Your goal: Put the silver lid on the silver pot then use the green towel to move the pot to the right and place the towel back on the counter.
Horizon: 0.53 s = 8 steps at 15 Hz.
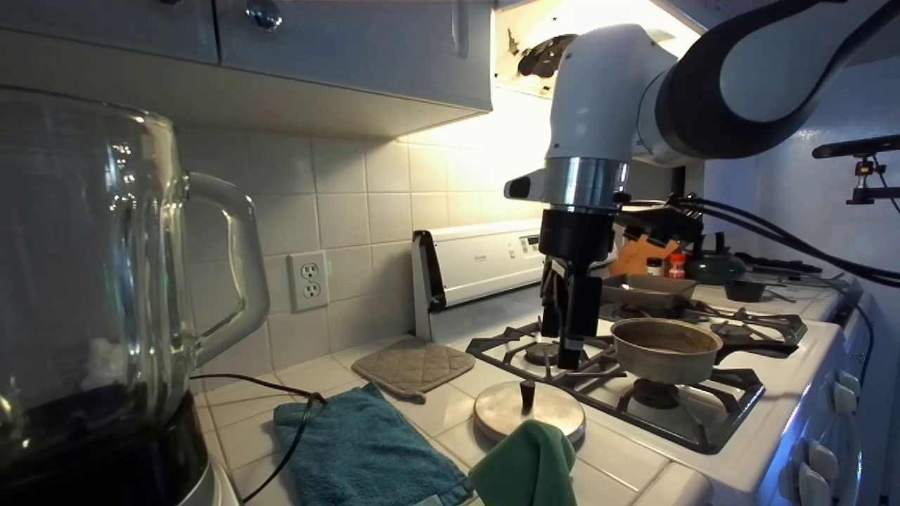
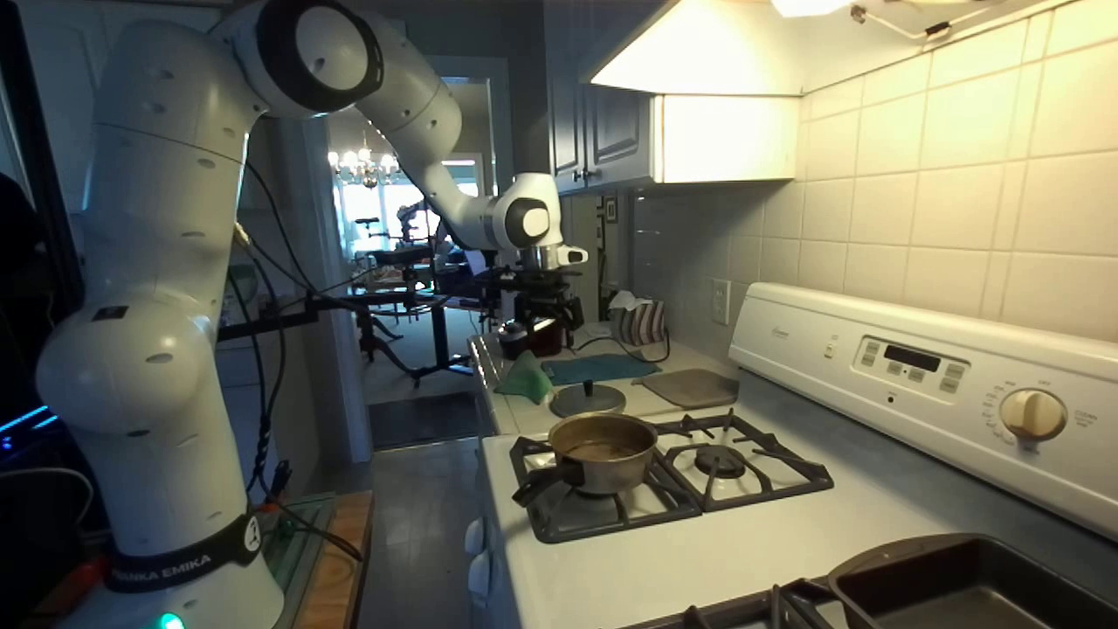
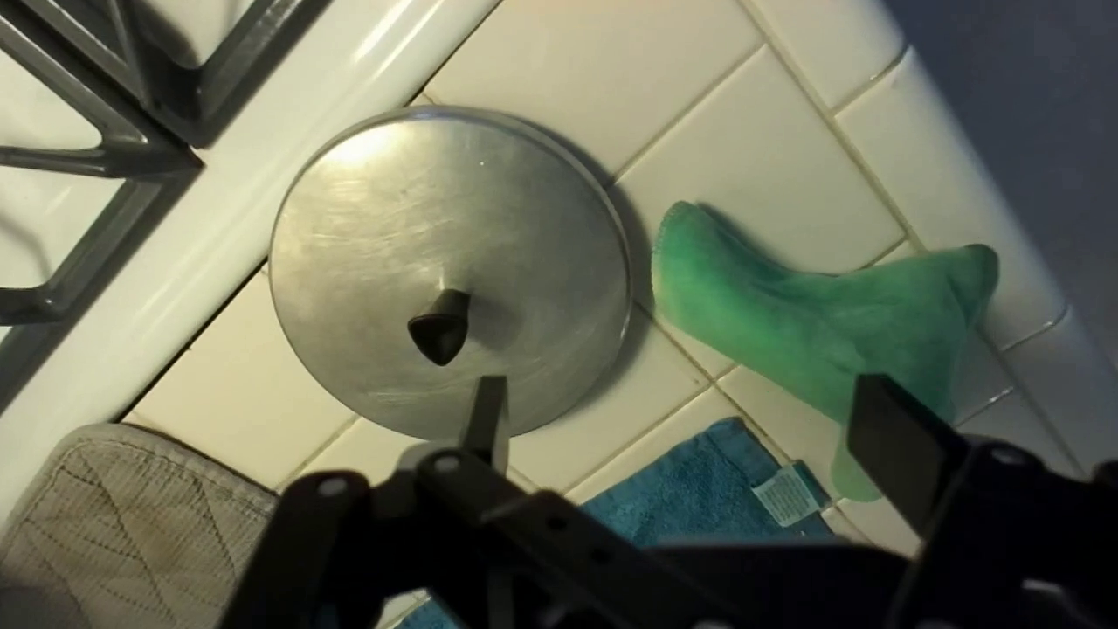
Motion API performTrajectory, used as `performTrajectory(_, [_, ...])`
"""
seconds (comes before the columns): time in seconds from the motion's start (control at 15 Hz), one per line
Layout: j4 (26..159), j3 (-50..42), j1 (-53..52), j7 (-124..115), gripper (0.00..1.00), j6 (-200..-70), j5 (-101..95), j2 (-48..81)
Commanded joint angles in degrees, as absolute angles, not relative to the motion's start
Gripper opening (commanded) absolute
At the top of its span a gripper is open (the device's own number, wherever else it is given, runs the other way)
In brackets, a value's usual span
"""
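The silver lid [image 3: 524,201] lies flat, dark knob [image 3: 439,328] up, on the tiled counter [image 3: 585,70] beside the stove. Uncovered, the silver pot [image 1: 664,358] rests on a front burner, its dark handle sticking out; both exterior views show it, the wrist view does not. A crumpled green towel [image 3: 803,323] sits near the counter's outer edge, close to the lid [image 1: 527,407]. Above the counter, pointing down, my gripper [image 3: 683,384] is wide open and holds nothing. In the wrist view one finger overlaps the lid's rim and the other overlaps the towel.
A teal-blue cloth [image 1: 365,450] and a quilted grey potholder [image 1: 415,365] lie on the counter. A glass blender [image 1: 105,281] stands nearby, with a black cord [image 1: 285,450] running over the cloth. Black grates [image 2: 751,454] cover the burners. A dark baking pan [image 2: 969,585] sits farther along the stove.
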<state>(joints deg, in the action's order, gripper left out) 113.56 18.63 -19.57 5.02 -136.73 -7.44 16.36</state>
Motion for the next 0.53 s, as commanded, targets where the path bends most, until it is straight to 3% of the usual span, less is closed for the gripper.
performTrajectory(0.0, [107.34, 17.01, -21.68, 5.03, 1.00, -134.17, -12.48, 21.61])
performTrajectory(0.47, [101.61, 15.82, -22.61, 8.71, 1.00, -133.50, -15.27, 27.47])
